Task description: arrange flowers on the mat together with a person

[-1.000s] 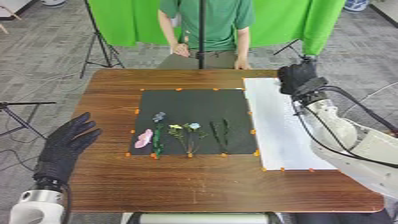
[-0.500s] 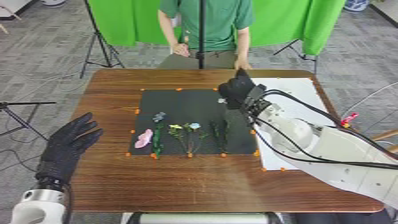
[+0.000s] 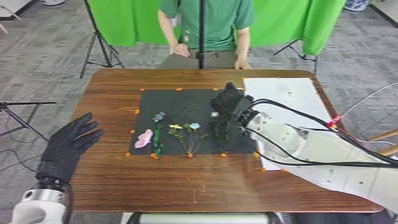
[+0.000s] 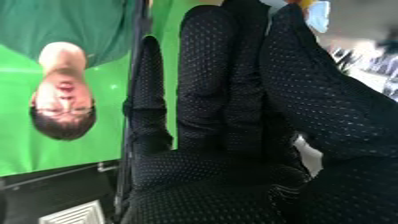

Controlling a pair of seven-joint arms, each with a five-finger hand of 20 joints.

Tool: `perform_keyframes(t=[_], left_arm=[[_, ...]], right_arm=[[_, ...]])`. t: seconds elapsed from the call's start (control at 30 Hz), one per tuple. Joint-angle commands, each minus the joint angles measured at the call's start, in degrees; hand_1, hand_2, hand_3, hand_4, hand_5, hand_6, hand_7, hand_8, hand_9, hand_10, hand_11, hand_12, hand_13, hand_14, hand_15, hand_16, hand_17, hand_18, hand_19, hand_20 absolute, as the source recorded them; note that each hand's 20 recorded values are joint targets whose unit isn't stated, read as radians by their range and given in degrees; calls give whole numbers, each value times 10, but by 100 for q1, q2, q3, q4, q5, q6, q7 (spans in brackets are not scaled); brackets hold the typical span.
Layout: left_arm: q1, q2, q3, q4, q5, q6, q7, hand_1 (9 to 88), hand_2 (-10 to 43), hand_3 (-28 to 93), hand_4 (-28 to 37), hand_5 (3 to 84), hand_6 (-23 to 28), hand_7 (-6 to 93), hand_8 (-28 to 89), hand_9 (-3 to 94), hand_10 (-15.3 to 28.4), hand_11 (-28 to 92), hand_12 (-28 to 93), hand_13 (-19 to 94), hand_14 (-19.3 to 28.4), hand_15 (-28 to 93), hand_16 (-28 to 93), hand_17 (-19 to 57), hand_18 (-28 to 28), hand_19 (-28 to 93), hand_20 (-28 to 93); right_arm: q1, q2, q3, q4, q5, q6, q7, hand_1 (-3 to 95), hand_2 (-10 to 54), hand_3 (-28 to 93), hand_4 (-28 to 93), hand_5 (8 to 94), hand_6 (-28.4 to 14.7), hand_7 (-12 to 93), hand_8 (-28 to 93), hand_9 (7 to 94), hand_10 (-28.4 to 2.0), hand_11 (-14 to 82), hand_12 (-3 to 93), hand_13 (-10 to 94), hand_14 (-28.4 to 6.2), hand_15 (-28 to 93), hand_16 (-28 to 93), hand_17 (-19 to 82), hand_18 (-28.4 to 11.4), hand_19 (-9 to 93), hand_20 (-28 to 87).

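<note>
Brown wooden table (image 3: 160, 187) is extending beneath the right hand (image 3: 231, 104), black mat (image 3: 173, 105) is lying under and left of that hand, white sheet (image 3: 289, 95) is lying to its right, orange tabs (image 3: 179, 89) are bordering mat and sheet

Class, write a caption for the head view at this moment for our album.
The right hand holds a white flower over the black mat, where a pink flower lies near the left edge.

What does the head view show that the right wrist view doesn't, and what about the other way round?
Head view: the left hand, the pink flower on the dark mat and the white sheet.
Right wrist view: a pale pattern of nested lines, and yellow beside the white thing at the thumb's tip.
Both: the right hand and green curtain.
</note>
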Motion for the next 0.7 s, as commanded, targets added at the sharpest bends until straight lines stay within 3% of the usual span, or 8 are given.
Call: perform_keyframes(t=[0.03, 0.13, 0.47, 0.7], left_arm=[[27, -24, 72, 52, 11, -39, -17, 284, 46, 691, -255, 411, 45, 167, -82, 346, 143, 284, 140, 322, 179, 349, -20, -30, 232, 510, 43], [56, -30, 47, 41, 13, -30, -25, 284, 46, 691, -255, 411, 45, 168, -82, 347, 142, 285, 140, 322, 178, 349, -19, -30, 231, 509, 43], [54, -31, 44, 42, 13, -43, -29, 284, 46, 691, -255, 410, 45, 166, -82, 348, 142, 286, 139, 323, 179, 349, -19, -30, 231, 509, 43], [42, -21, 52, 51, 10, -47, -4, 284, 46, 691, -256, 411, 44, 169, -82, 349, 143, 285, 138, 323, 179, 350, -19, -30, 231, 509, 44]], right_arm=[[88, -119, -57, 382, 5, 712, 152, 453, -95, 820, -283, 648, 69, 533, -39, 815, -39, 197, 510, 678, -19, 508, 400, 238, -140, 575, 349], [92, -118, -87, 418, 5, 801, 178, 452, -95, 820, -283, 643, 68, 534, -40, 809, -41, 197, 510, 673, -18, 510, 395, 237, -140, 576, 350], [-2, -40, 101, 239, 38, 229, 68, 418, -95, 823, -283, 611, 63, 527, -49, 777, -44, 186, 501, 647, -23, 508, 378, 222, -144, 569, 347], [-11, 18, 144, 182, 51, 107, 46, 371, -95, 827, -283, 590, 51, 508, -59, 704, -61, 293, 390, 618, -39, 552, 265, 207, -151, 565, 343]])
